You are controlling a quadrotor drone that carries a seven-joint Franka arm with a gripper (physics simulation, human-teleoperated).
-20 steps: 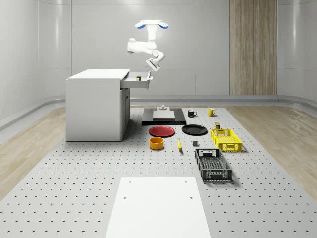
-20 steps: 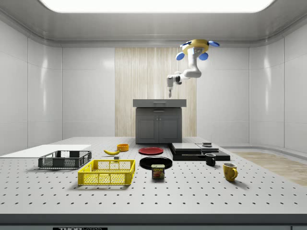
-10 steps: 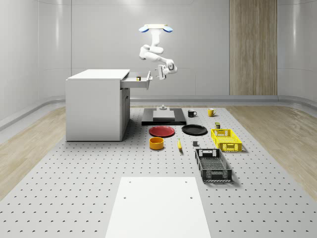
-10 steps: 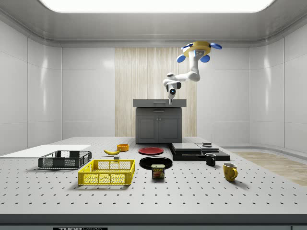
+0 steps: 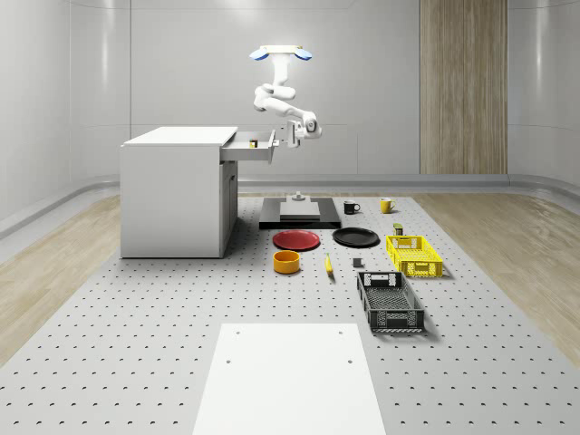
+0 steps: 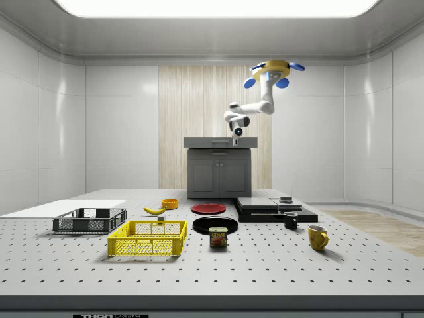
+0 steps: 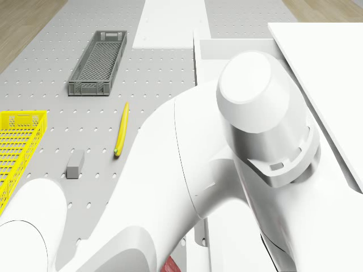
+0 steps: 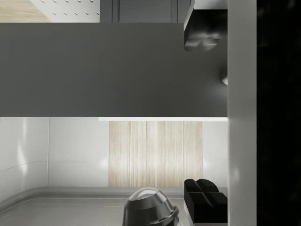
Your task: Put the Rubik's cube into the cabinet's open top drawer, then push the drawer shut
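The Rubik's cube (image 5: 254, 142) lies inside the open top drawer (image 5: 261, 152) of the white cabinet (image 5: 177, 195). The drone (image 5: 281, 53) hovers in the air just off the drawer's front, on the whole-scene view's right of the cabinet. Its arm bends down and back toward the cabinet. My gripper (image 5: 288, 135) is level with the drawer's front panel and close to it, and I cannot tell whether it touches. In the wrist view the two black fingers (image 8: 202, 34) stand wide apart, open and holding nothing, with the dark panel (image 8: 94, 70) right ahead.
On the floor mat below lie a red plate (image 5: 296, 239), a black plate (image 5: 355, 236), an orange bowl (image 5: 286, 262), a banana (image 7: 120, 130), a yellow basket (image 5: 414, 255) and a grey crate (image 7: 99, 56). A black platform (image 5: 299, 212) sits under the drawer side.
The gripper left its place above the drawer, swung out to the whole-scene view's right, dropped to the drawer front's height, then edged toward it. The drone shifted slightly right. The cube stayed in the drawer.
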